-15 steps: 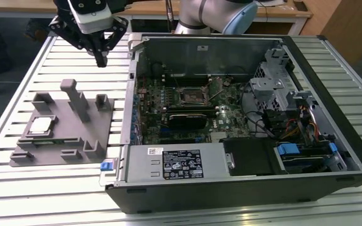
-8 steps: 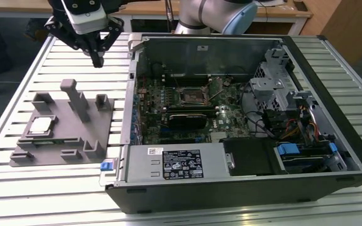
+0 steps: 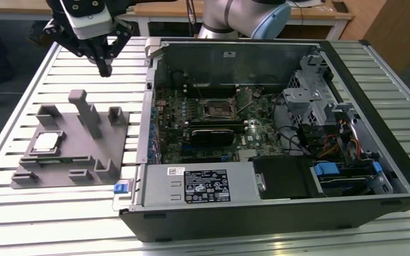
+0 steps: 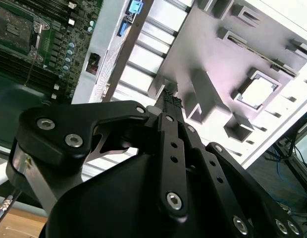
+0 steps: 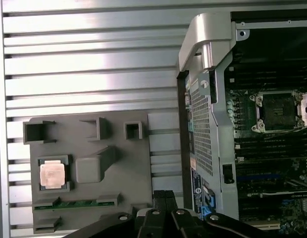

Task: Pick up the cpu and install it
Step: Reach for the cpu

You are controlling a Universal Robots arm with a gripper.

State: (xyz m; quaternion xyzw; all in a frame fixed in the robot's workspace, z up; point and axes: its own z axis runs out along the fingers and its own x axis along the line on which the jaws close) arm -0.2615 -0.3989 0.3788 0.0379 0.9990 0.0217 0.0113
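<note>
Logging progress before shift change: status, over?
Black pincer shut, empty, above the slatted metal table. Flat silvery square cpu sits in grey plastic fixture block. Nothing covers it.

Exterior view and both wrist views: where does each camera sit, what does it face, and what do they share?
Exterior view: raised off the arm, looking down on slatted table, open computer case and fixture block; arm and gripper show.
First wrist view: on the wrist, facing straight down at fixture block and computer case; gripper shows.
Second wrist view: behind the gripper, looking slantwise along its linkage at the fixture block.
Shared: all three show the cpu in the fixture block.
</note>
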